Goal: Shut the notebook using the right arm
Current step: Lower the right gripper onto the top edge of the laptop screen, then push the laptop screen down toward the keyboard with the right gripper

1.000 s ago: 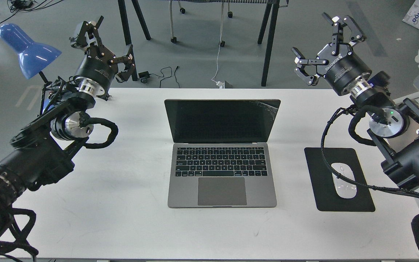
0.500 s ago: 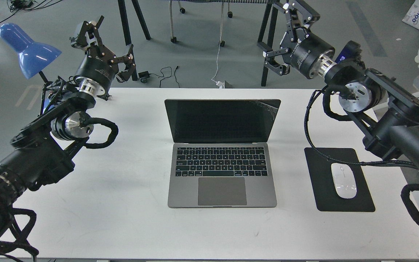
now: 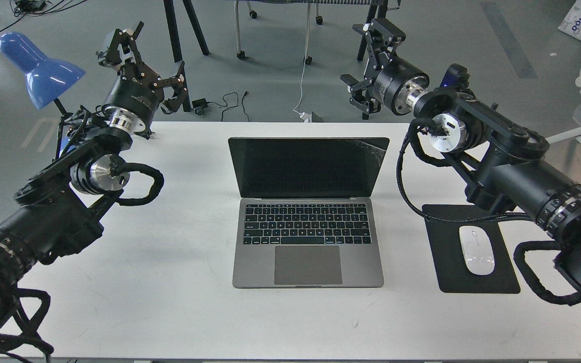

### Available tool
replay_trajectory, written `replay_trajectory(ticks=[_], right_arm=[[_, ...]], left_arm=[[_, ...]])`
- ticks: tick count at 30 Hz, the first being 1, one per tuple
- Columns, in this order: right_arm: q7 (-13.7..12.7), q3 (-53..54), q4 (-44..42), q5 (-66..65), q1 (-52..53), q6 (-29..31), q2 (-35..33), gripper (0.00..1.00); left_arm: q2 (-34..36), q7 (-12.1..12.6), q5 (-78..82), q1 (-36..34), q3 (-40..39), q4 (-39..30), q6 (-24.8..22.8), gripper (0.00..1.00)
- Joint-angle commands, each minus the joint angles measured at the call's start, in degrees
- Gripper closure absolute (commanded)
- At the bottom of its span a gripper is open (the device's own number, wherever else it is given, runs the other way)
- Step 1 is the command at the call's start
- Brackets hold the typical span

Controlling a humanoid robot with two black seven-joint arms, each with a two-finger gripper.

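Observation:
The notebook is a slim grey laptop that lies open in the middle of the white table. Its black screen stands upright and faces me. My right arm reaches in from the right. Its gripper is open and empty. It hangs behind and above the screen's top right corner, apart from the lid. My left gripper is open and empty, raised at the table's far left corner.
A black mouse pad with a white mouse lies right of the notebook, under my right arm. A blue lamp stands at the far left. Table legs and cables show on the floor behind the table.
My right arm has swung left and inward. Its gripper moved from the far right to behind the screen's top right corner. The notebook and the left arm have not moved.

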Motion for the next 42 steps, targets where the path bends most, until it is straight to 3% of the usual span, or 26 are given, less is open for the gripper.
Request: replay_trajectory(ticks=[1, 6, 18, 42], right_arm=[[-0.35, -0.15, 0.12, -0.09, -0.04, -0.02, -0.13, 0.0], [-2.63, -6.38, 0.64, 0.0, 0.92, 0.42, -0.48, 0.0], [-3.33, -10.61, 2.75, 0.09, 1.28, 3.32, -0.83, 0.0], [-3.95, -24.14, 20.15, -0.27, 1.54, 9.91, -10.41, 0.0]], left_arm=[[-0.01, 0.0, 0.0, 0.0, 0.0, 0.0, 0.03, 0.0], [-0.01, 0.0, -0.08, 0.0, 0.0, 0.0, 0.03, 0.0], [-0.01, 0.0, -0.17, 0.0, 0.0, 0.09, 0.03, 0.0], [-0.01, 0.0, -0.26, 0.0, 0.0, 0.09, -0.05, 0.0]])
